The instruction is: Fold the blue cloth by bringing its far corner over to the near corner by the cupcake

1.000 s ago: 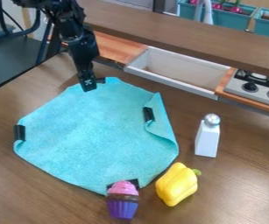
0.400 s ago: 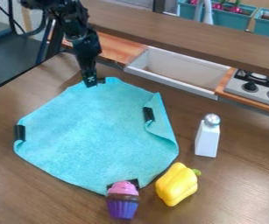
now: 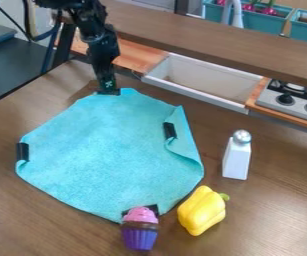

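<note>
Black gripper [image 3: 108, 90] is pointing down at the far corner of a light blue-green fabric cloth [image 3: 109, 155], upper L of the view, right by the small black tab [image 3: 116, 92] on that corner. Can't tell if it's open or closed tbh, or if it's got hold of the tab or is just over it.

Cloth's laid out on a brown wood-look table [image 3: 262, 210], w/ more black tabs on its L corner, R side and near corner; R edge is curled over on itself.

Near corner has a toy cupcake [image 3: 140, 230] w/ pink top, brown band & purple base, partly covering the tab there. Just R of that, a yellow toy bell pepper [image 3: 202, 211] w/ green stem, lying on the table by the cloth's edge. White shaker w/ round silver top [image 3: 236, 159] is upright further R, apart from the cloth.

Back there: white rectangular basin [image 3: 199, 82], plus a grey stove w/ black knobs [image 3: 294, 103] at far R.
</note>
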Robot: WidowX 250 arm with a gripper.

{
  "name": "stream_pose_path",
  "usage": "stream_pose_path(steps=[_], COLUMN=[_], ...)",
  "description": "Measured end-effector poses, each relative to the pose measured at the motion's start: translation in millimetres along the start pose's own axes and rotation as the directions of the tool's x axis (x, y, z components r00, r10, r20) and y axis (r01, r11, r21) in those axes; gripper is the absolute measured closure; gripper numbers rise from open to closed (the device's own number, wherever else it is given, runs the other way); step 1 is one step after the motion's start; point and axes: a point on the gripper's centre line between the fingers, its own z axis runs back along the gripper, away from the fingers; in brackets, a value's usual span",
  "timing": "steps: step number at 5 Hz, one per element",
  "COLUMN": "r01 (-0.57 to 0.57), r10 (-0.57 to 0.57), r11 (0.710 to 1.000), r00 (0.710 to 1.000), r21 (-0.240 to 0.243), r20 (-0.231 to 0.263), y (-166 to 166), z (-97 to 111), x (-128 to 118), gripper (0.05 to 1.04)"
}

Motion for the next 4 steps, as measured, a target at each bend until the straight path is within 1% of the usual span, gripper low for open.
stream_pose_path(steps=[1,2,3,4], r01=[-0.010,-0.004,-0.005,-0.005], r10=[0.010,0.004,0.006,0.006], r11=[1.000,1.000,1.000,0.999], r00=[1.000,1.000,1.000,1.000], r21=[-0.002,0.013,0.026,0.043], r20=[-0.007,-0.006,-0.019,-0.025], y=[5,9,11,17], z=[-6,-9,-18,-23], x=[3,10,11,13], gripper=[0.083,0.083,0.083,0.083])
